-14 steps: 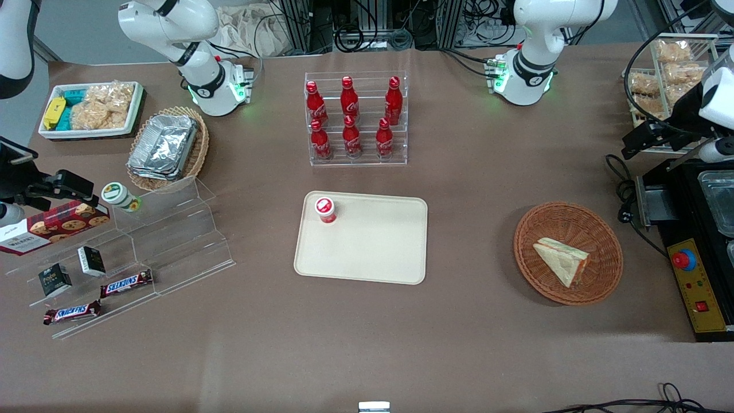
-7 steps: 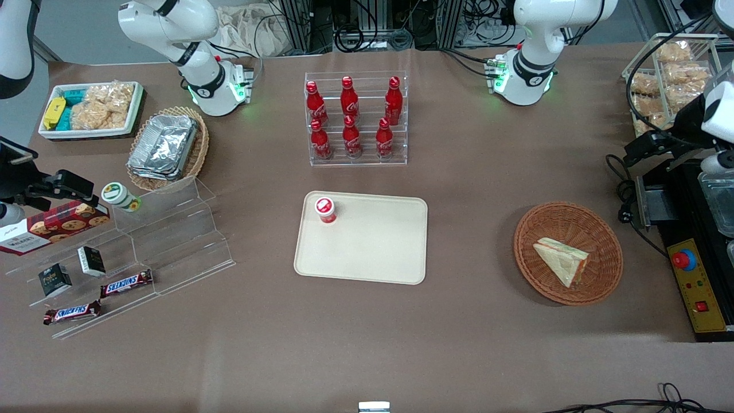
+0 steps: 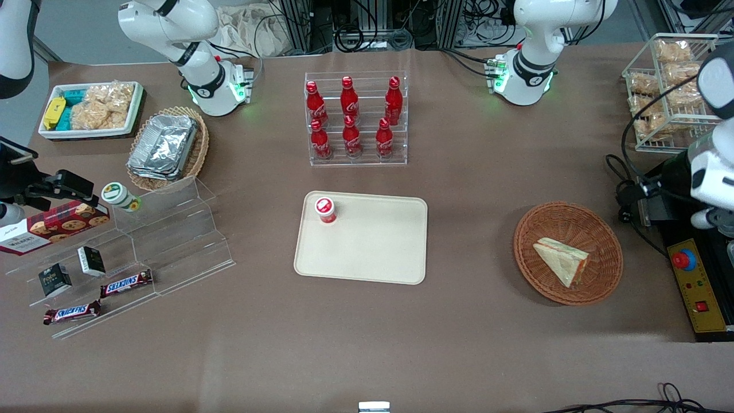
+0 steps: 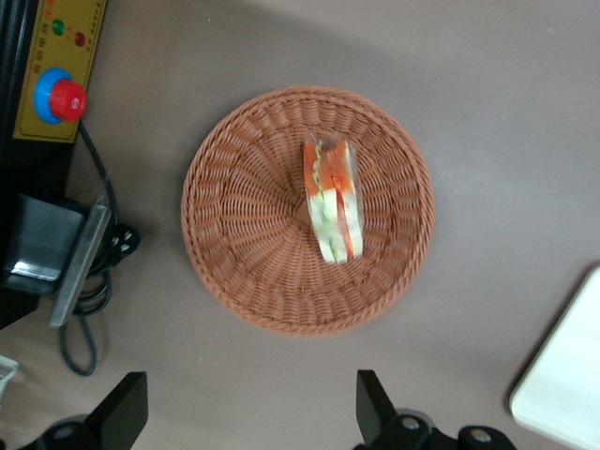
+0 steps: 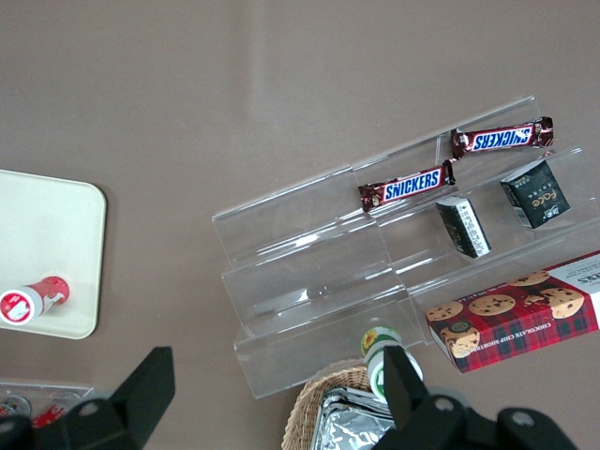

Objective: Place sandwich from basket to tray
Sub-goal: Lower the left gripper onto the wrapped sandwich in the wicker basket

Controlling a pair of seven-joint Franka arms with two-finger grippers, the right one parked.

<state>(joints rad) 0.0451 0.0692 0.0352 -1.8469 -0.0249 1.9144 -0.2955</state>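
The sandwich (image 3: pixel 562 261) lies in the reddish-brown basket (image 3: pixel 550 221) at the working arm's end of the table. It also shows in the left wrist view (image 4: pixel 331 199), cut edge up, in the basket (image 4: pixel 234 234). The beige tray (image 3: pixel 378 252) lies at the table's middle, and one corner of it shows in the wrist view (image 4: pixel 565 384). My left gripper (image 4: pixel 248 417) is open and empty, high above the bare table just beside the basket. In the front view its arm (image 3: pixel 708 172) hangs at the table's end, beside the basket.
A small red-capped bottle (image 3: pixel 325 209) stands on a tray corner. A rack of red cola bottles (image 3: pixel 355 117) stands farther from the camera than the tray. A black and yellow control box with a red button (image 3: pixel 683 260) and cables sit beside the basket. A wire rack of snacks (image 3: pixel 668 86) stands farther back.
The left arm has swung nearer to the camera, from the wire snack rack toward the basket. The sandwich, basket and tray have not moved.
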